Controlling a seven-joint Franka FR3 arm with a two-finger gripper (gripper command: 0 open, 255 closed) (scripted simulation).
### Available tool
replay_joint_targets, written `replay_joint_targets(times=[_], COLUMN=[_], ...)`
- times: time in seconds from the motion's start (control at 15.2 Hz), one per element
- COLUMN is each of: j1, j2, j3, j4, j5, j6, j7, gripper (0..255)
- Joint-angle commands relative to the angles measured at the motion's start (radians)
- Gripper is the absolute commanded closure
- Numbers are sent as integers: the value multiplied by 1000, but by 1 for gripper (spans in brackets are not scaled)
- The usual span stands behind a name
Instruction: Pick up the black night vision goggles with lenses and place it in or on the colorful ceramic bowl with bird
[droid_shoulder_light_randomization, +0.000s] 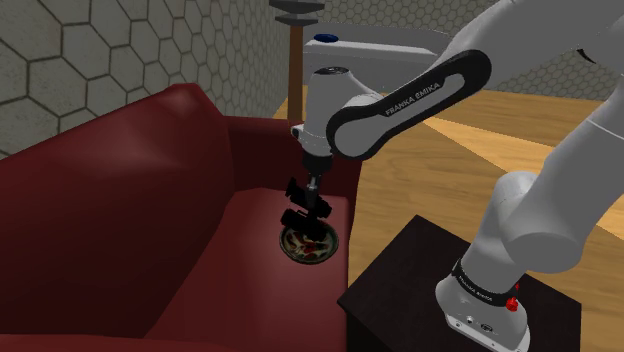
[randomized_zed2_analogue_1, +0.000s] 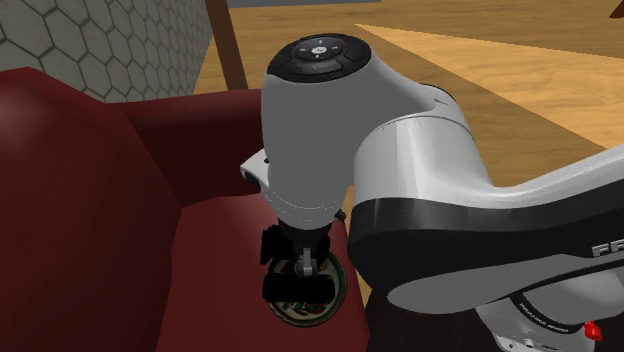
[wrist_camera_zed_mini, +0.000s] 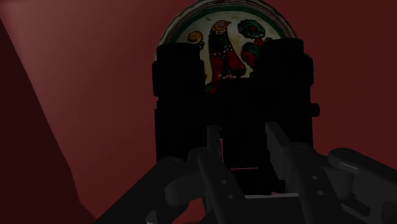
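One gripper (wrist_camera_zed_mini: 245, 151) is clamped on the bridge of one pair of black goggles (wrist_camera_zed_mini: 178, 95), both fingers (wrist_camera_zed_mini: 213, 156) against it. The goggles hang just above one bird-painted bowl (droid_shoulder_light_randomization: 287, 243); contact cannot be determined. The bowl rests on the red sofa (droid_shoulder_light_randomization: 120, 200) seat, near the seat's edge facing the stand (droid_shoulder_light_randomization: 440, 275). Bare seat extends toward the shoulder view's lower left.
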Motion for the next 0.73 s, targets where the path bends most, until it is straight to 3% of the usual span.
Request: replay_joint_targets(times=[0.0,0.66], j1=[-1,-3], j2=[16,119], j3=[0,4], j4=[-14,-63], j5=[-1,-14], j6=[31,183], j7=[0,10], gripper=[255,255])
